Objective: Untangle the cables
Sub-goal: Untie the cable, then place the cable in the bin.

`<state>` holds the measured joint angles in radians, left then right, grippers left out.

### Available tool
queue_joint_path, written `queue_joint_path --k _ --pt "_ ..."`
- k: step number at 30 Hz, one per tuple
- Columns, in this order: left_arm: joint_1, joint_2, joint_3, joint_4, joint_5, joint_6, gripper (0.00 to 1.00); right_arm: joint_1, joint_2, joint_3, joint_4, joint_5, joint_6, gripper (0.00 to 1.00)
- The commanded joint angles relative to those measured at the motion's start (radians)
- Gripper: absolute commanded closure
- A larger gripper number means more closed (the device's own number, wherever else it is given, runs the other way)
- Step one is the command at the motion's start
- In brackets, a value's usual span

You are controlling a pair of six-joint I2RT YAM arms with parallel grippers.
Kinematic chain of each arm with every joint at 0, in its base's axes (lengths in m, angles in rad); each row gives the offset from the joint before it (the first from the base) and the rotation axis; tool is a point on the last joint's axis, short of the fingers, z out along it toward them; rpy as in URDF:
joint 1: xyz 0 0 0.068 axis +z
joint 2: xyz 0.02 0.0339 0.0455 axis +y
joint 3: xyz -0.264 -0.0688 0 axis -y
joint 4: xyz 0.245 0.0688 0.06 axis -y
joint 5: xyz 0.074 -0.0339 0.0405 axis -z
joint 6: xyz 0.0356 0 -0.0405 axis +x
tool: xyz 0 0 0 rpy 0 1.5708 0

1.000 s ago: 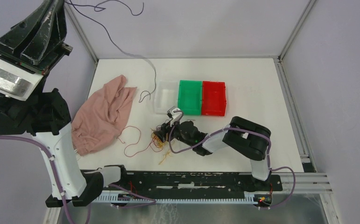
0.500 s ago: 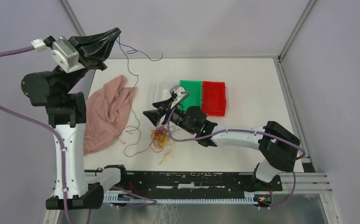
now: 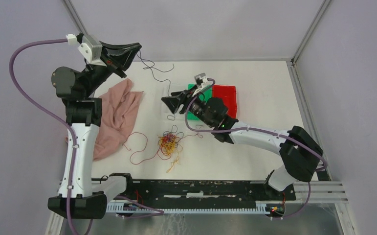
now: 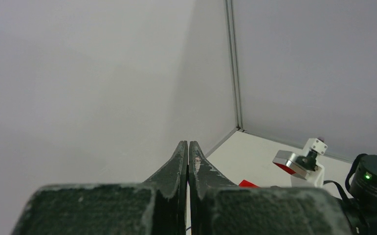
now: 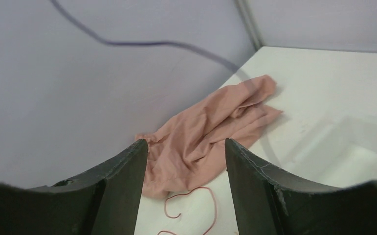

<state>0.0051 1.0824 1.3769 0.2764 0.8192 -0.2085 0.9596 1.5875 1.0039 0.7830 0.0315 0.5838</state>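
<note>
White tabletop (image 3: pixel 255 83), and both arms have shifted in the last half second.
The right gripper (image 3: pixel 169 105) has risen off the tangle (image 3: pixel 169 144) toward the green bin (image 3: pixel 192 115), with its jaws spread wide on nothing. The left gripper (image 3: pixel 138 48) has sunk lower over the far left corner, its jaws pressed together on a dark purple cable (image 5: pixel 142 43) that trails down to the table. Red and orange-yellow cables lie loosely knotted near the table's middle. One red cable (image 3: pixel 138 147) loops toward the pink cloth (image 3: pixel 118 115).
</note>
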Motion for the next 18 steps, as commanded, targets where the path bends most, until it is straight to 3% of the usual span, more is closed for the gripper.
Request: queue_joint_path --k 1,11,18 --pt "-0.049 0.026 0.051 0.006 -0.048 -0.010 0.97 -0.077 -0.078 -0.016 -0.062 0.059 0.029 0.35" --pt "-0.221 0.160 0.200 -0.042 -0.115 0.103 0.97 -0.196 -0.137 -0.039 -0.160 0.053 -0.013 0.37" --pt "-0.278 0.249 0.306 -0.059 -0.128 0.139 0.97 -0.238 -0.184 -0.045 -0.249 0.096 -0.042 0.36"
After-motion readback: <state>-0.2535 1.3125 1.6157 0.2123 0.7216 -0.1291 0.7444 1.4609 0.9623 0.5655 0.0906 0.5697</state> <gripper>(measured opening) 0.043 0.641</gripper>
